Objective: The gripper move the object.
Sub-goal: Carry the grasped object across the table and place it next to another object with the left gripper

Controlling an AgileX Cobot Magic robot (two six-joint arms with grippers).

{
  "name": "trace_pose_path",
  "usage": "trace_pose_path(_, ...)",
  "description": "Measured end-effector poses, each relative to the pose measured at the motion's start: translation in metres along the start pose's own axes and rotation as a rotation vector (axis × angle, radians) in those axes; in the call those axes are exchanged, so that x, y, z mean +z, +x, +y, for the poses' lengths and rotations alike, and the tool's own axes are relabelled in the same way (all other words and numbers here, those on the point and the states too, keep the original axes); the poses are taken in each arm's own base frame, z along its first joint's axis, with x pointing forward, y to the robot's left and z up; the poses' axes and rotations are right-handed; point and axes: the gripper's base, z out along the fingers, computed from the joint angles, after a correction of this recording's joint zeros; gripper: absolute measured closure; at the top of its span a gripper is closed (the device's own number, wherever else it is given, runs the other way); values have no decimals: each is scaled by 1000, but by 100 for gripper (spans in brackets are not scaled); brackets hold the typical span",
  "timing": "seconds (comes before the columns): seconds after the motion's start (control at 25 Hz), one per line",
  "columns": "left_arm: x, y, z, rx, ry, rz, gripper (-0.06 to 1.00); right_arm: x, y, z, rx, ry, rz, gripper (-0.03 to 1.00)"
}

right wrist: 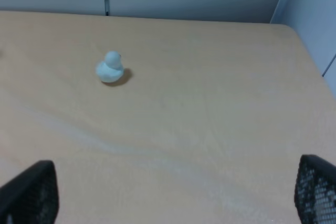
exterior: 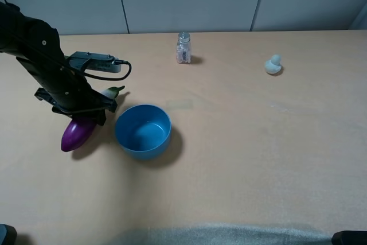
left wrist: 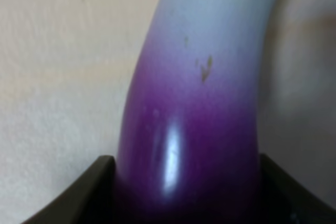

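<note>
The purple eggplant (exterior: pixel 77 133) lies aslant just left of the blue bowl (exterior: pixel 143 131), with its green stem (exterior: pixel 113 92) pointing up and right. My left gripper (exterior: pixel 86 110) is shut across its middle. In the left wrist view the eggplant (left wrist: pixel 194 108) fills the frame, fading from purple to white, with my dark fingers (left wrist: pixel 86 195) against both its sides. Whether it rests on the table or hangs just above it, I cannot tell. My right gripper (right wrist: pixel 173 187) is open and empty over bare table.
A small glass jar (exterior: pixel 183 47) stands at the back middle of the tan table (exterior: pixel 258 142). A pale blue toy duck (exterior: pixel 274 64) sits at the back right and also shows in the right wrist view (right wrist: pixel 110 68). A wall runs behind the table's far edge.
</note>
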Motion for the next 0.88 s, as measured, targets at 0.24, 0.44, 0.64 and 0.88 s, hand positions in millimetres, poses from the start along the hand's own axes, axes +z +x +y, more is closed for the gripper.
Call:
trace_pose_path(0.24,-18,-24,-4,0,4,-25,34,0,0,0,0,0,0,29)
trace_pose_path(0.44,-44,-53,-8,1,13,-76,34,0,0,0,0,0,0,29)
trace_pose_path(0.64,-75,-81,-13,1,23,-136,34,0,0,0,0,0,0,29)
trace_pose_path(0.88,-113,-105,-16,6,28,-206,34,0,0,0,0,0,0,29)
